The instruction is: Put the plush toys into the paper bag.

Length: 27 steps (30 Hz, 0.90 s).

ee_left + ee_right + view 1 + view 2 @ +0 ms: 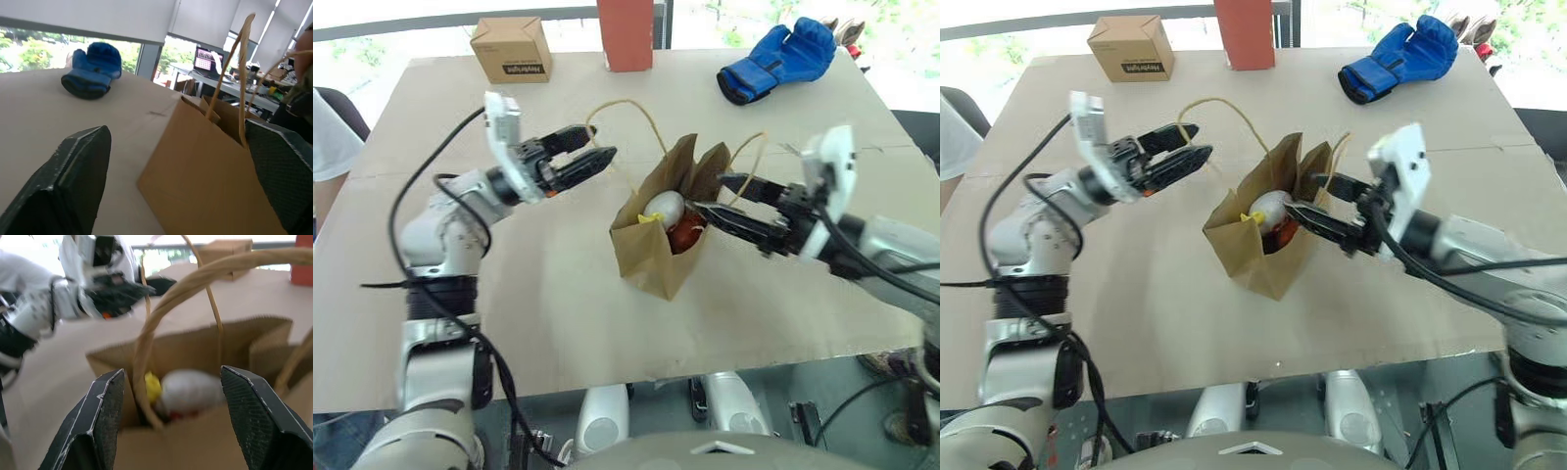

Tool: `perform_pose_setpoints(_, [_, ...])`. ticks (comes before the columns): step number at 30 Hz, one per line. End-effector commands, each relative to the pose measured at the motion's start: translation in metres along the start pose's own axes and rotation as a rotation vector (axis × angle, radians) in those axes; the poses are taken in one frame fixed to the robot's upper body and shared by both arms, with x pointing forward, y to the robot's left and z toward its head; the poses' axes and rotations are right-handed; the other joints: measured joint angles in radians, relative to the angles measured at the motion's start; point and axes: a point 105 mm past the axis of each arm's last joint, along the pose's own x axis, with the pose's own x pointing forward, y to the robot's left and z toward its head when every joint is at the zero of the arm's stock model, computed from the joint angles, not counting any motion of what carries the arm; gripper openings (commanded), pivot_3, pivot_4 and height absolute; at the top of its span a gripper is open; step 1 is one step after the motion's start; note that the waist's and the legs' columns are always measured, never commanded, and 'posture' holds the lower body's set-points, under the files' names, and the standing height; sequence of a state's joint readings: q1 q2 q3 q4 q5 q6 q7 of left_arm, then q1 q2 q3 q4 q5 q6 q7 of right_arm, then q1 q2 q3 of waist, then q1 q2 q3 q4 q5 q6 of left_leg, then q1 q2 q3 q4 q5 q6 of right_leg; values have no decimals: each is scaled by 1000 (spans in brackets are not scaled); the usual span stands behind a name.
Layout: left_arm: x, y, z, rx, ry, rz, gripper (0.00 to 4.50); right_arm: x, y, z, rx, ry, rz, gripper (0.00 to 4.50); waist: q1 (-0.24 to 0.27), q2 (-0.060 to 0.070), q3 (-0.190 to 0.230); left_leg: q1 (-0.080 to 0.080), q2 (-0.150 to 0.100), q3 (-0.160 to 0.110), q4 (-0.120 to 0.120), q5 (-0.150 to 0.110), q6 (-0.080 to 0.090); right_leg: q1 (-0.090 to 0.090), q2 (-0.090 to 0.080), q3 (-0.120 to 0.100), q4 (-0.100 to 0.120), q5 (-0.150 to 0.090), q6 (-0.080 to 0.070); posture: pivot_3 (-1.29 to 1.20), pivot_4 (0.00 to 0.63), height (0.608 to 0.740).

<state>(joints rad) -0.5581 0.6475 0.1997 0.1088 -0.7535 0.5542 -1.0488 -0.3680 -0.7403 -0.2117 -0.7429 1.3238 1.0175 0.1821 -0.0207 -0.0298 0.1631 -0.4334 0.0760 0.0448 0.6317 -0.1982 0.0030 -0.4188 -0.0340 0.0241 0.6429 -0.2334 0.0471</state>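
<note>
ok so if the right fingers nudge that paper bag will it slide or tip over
Probably tip or crumple rather than slide cleanly: the paper bag is thin kraft paper, already leaning and creased. The white plush toy inside looks light, so it likely adds little ballast. The loop handles look floppy and would likely bend rather than carry a push.

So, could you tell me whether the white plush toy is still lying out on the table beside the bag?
No, the white plush toy sits inside the open paper bag, its yellow tip at the mouth.
</note>
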Motion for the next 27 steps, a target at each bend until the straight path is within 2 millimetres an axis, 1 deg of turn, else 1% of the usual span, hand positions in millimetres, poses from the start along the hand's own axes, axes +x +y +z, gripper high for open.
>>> perform_pose_setpoints(1, [-15,-32,-3,-36,38,-141,4442,-28,14,9,-27,28,38,3052,5,0,0,0,0,0,0,0,0,0,-1,0,0,-1,-1,0,150,740])
perform_pose_setpoints(6, [-21,-59,-28,-65,128,-228,4442,-47,13,-3,-13,115,-6,3052,12,-2,1,1,-1,0,2,0,0,2,-2,0,-1,-2,-3,0,150,740])
perform_pose_setpoints(8, [-21,-66,-35,-78,143,-243,4500,-51,13,-13,-19,164,-24,2548,13,-2,1,1,-1,1,2,0,0,2,-3,0,-1,-2,-3,0,150,740])
perform_pose_setpoints(9, [-17,-70,-40,-79,146,-245,4500,-49,11,-28,-36,224,-32,2179,12,-2,1,1,-1,1,3,0,0,2,-3,0,-1,-2,-3,0,150,740])
perform_pose_setpoints(10, [-15,-73,-43,-79,147,-246,4500,-46,11,-39,-51,263,-33,1748,12,-2,0,1,-1,1,3,0,0,2,-3,0,-1,-2,-3,0,150,740])
perform_pose_setpoints(12, [-12,-79,-52,-58,174,-260,4500,-29,7,-54,-43,232,-37,768,8,-4,-1,2,-1,1,3,0,0,2,-3,0,-1,-2,-3,0,150,740])
perform_pose_setpoints(13, [-10,-83,-55,-53,179,-264,4500,-16,6,-59,-72,211,-20,161,8,-3,0,1,-1,1,3,0,0,2,-3,0,-1,-2,-3,0,150,740])
perform_pose_setpoints(15, [-7,-87,-58,-41,182,-270,4500,9,4,-64,-107,163,-3,161,-1,-3,0,2,-1,2,3,0,0,1,-1,2,-1,-2,-3,0,150,740])
perform_pose_setpoints(18, [-3,-89,-61,-11,194,-244,4500,40,4,-63,-104,70,35,161,3,-2,0,2,-1,1,3,0,0,0,0,1,0,-2,-3,0,150,740])
perform_pose_setpoints(20, [-1,-92,-64,9,202,-230,4500,57,8,-62,-85,15,73,161,6,-2,0,1,-1,0,3,0,0,0,0,1,0,-2,-3,0,150,740])
perform_pose_setpoints(22, [5,-92,-65,29,188,-187,4500,69,11,-65,-63,-14,106,161,12,-2,0,1,-1,0,3,0,0,1,0,1,0,-1,-3,0,150,740])
perform_pose_setpoints(25, [13,-90,-64,86,169,-124,4500,78,14,-67,-23,-51,145,161,16,-3,0,0,-1,1,3,0,0,1,0,1,-1,-1,-2,0,150,740])
perform_pose_setpoints(27, [19,-82,-63,143,160,-39,4500,85,14,-69,-6,-67,153,161,15,-3,0,0,-1,1,3,0,0,2,0,1,0,-1,-2,0,150,740])
